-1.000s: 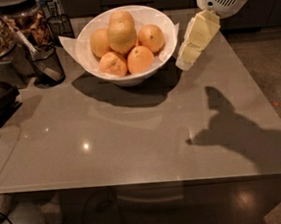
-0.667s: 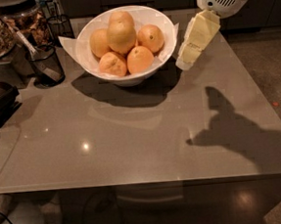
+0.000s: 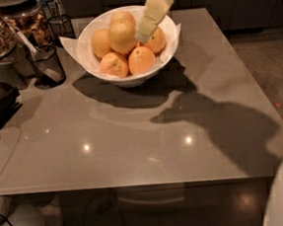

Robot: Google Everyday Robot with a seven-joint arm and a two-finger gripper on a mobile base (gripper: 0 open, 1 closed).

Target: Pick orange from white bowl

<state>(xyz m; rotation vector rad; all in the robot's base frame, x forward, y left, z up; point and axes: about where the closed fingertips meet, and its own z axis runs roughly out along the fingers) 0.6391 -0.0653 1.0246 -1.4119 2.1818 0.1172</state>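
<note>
Beneath the claw [image 3: 144, 32] we see the table [image 3: 134, 140], and on it, under the claw's tip, the white bowl [image 3: 84, 46]. The orange [image 3: 121, 37] sits topmost in that bowl, just beside the tip toward the view's left. It looks round, so we cannot tell its long axis or heading; the claw is apart.

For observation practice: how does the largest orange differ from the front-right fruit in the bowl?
The orange is larger and paler yellow; the front-right fruit is smaller and deeper orange. The orange sits high mid-pile; the front-right fruit lies low by the white bowl's rim. Both are round. The gripper is beside the orange.
</note>
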